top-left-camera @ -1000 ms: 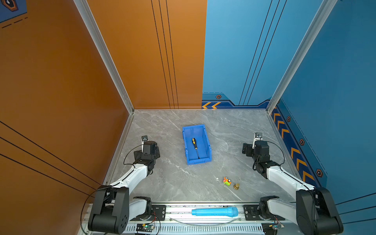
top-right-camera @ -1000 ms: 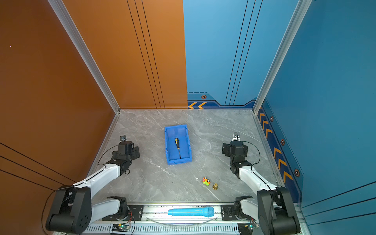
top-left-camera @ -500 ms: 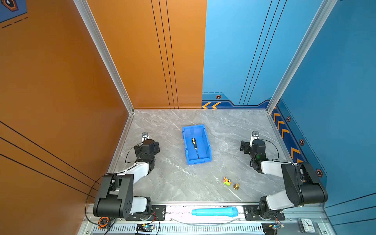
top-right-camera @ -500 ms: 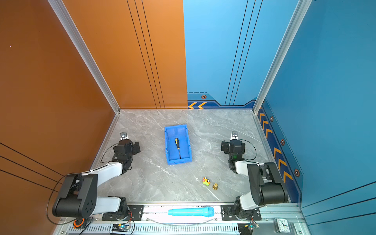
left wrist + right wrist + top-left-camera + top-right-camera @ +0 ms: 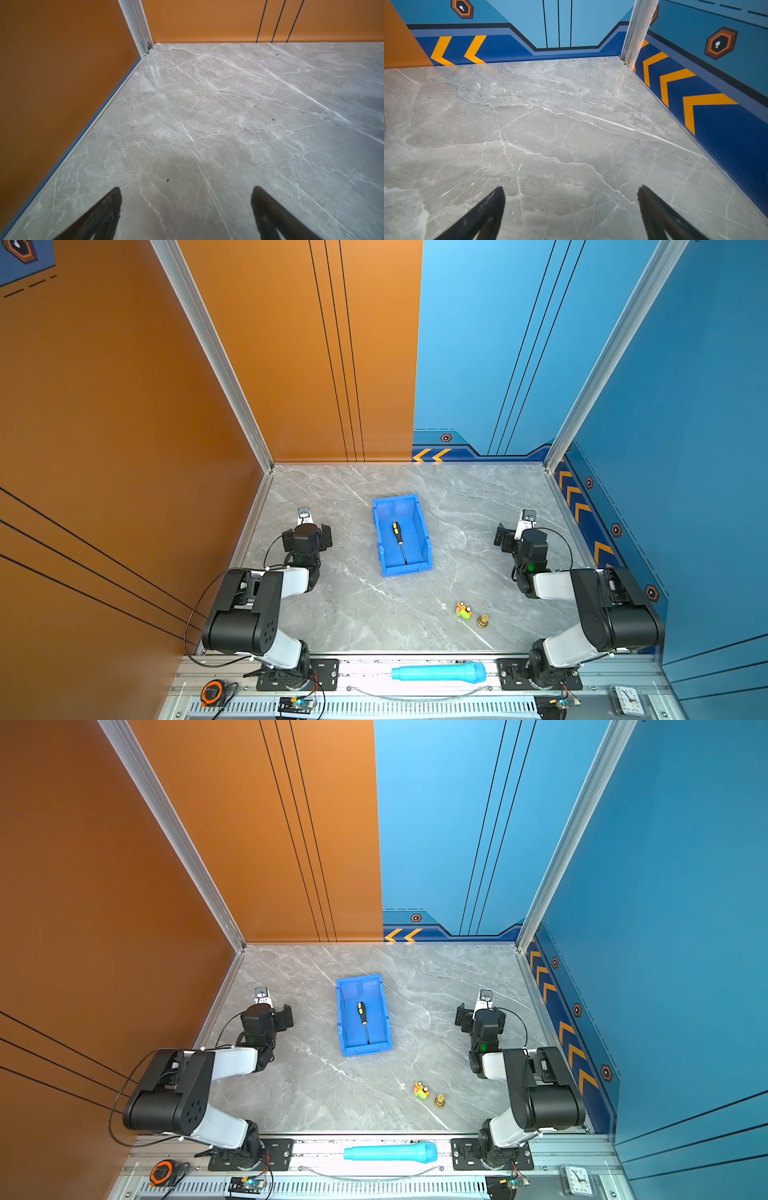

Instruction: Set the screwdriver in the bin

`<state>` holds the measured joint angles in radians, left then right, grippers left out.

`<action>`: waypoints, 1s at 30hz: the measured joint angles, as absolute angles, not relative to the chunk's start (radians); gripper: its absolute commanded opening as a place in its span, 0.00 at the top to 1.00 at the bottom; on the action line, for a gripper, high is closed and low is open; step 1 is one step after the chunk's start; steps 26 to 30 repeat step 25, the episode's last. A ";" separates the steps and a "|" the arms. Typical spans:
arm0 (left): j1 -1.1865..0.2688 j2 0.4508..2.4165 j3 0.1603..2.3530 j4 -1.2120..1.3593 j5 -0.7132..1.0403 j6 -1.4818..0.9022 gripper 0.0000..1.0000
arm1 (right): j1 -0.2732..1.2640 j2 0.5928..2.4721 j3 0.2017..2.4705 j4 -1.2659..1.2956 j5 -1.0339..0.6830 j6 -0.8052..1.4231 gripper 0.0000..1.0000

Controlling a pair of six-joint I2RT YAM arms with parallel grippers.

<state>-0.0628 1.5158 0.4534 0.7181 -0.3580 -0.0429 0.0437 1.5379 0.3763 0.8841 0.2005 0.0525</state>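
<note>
The screwdriver point(image 5: 399, 540) lies flat inside the bin point(image 5: 377, 539), so I think the job is done; my left fingers point(image 5: 104, 212) are spread wide and hold nothing, well left of the bin; my right fingers point(image 5: 658, 214) are spread and empty too, well to its right, out of the way.

Colourful toy point(image 5: 463, 610) beside brass knob point(image 5: 482, 620); cyan cylinder point(image 5: 438, 672) apart.

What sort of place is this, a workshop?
Likely a robot test booth: a left arm and right arm mounted on a metal rail, a marble-look table boxed in by orange panels and blue panels, and a blue bin.
</note>
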 measured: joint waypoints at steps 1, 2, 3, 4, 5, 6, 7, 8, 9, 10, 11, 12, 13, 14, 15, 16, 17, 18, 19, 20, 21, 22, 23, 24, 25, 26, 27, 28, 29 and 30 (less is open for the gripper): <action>-0.065 1.516 0.453 0.728 -0.356 -0.041 0.02 | 0.044 1.538 0.376 0.887 0.200 0.052 0.00; -0.066 1.516 0.450 0.742 -0.349 -0.040 0.02 | 0.044 1.538 0.376 0.890 0.200 0.052 0.00; -0.065 1.518 0.439 0.771 -0.333 -0.035 0.02 | 0.044 1.538 0.376 0.892 0.200 0.052 0.00; -0.064 1.525 0.422 0.815 -0.320 -0.028 0.02 | 0.044 1.538 0.376 0.894 0.200 0.052 0.00; -0.064 1.538 0.403 0.855 -0.308 -0.021 0.02 | 0.044 1.538 0.376 0.894 0.200 0.052 0.00; -0.064 1.547 0.393 0.857 -0.300 -0.015 0.02 | 0.044 1.538 0.376 0.894 0.200 0.052 0.00; -0.064 1.553 0.388 0.853 -0.292 -0.014 0.02 | 0.044 1.538 0.376 0.895 0.200 0.052 0.00; -0.064 1.556 0.384 0.858 -0.286 -0.012 0.02 | 0.044 1.538 0.376 0.895 0.200 0.052 0.00; -0.064 1.558 0.380 0.873 -0.282 -0.007 0.02 | 0.044 1.538 0.376 0.895 0.200 0.052 0.00; -0.066 1.558 0.379 0.880 -0.282 -0.006 0.02 | 0.044 1.538 0.376 0.895 0.200 0.052 0.00; -0.066 1.558 0.379 0.890 -0.280 -0.003 0.02 | 0.044 1.538 0.376 0.896 0.200 0.053 0.00; -0.067 1.558 0.379 0.900 -0.279 0.001 0.02 | 0.044 1.538 0.376 0.896 0.200 0.056 0.00; -0.067 1.558 0.379 0.908 -0.279 0.002 0.02 | 0.044 1.538 0.376 0.898 0.200 0.056 0.00; -0.067 1.558 0.379 0.915 -0.278 0.004 0.02 | 0.044 1.538 0.376 0.899 0.200 0.056 0.00; -0.067 1.558 0.379 0.919 -0.278 0.004 0.02 | 0.044 1.538 0.376 0.899 0.200 0.056 0.00; -0.067 1.558 0.379 0.923 -0.278 0.004 0.02 | 0.044 1.538 0.376 0.899 0.200 0.056 0.00; -0.067 1.558 0.379 0.925 -0.278 0.004 0.02 | 0.044 1.538 0.376 0.899 0.200 0.056 0.00; -0.067 1.558 0.379 0.928 -0.277 0.004 0.02 | 0.044 1.538 0.376 0.899 0.200 0.056 0.00; -0.067 1.558 0.379 0.928 -0.275 0.004 0.02 | 0.044 1.538 0.376 0.899 0.200 0.056 0.00; -0.067 1.558 0.379 0.928 -0.274 0.004 0.02 | 0.044 1.538 0.376 0.899 0.200 0.056 0.00; -0.064 1.558 0.379 0.927 -0.264 0.004 0.02 | 0.043 1.538 0.376 0.899 0.200 0.057 0.00; -0.054 1.558 0.379 0.926 -0.246 0.004 0.02 | 0.041 1.538 0.376 0.899 0.195 0.059 0.00; -0.048 1.558 0.379 0.923 -0.231 0.004 0.02 | 0.039 1.538 0.376 0.899 0.193 0.060 0.00; -0.044 1.558 0.379 0.923 -0.225 0.004 0.02 | 0.038 1.538 0.376 0.899 0.192 0.060 0.00; -0.044 1.558 0.379 0.923 -0.220 0.004 0.02 | 0.036 1.538 0.376 0.899 0.189 0.060 0.00; -0.044 1.558 0.379 0.923 -0.220 0.004 0.02 | 0.036 1.538 0.376 0.899 0.189 0.060 0.00; -0.044 1.558 0.379 0.923 -0.220 0.004 0.02 | 0.036 1.538 0.376 0.899 0.189 0.060 0.00; -0.044 1.558 0.379 0.923 -0.220 0.004 0.02 | 0.036 1.538 0.376 0.899 0.189 0.060 0.00; -0.044 1.558 0.379 0.923 -0.220 0.004 0.02 | 0.036 1.538 0.376 0.899 0.189 0.060 0.00; -0.044 1.558 0.379 0.923 -0.220 0.004 0.02 | 0.036 1.538 0.376 0.899 0.189 0.060 0.00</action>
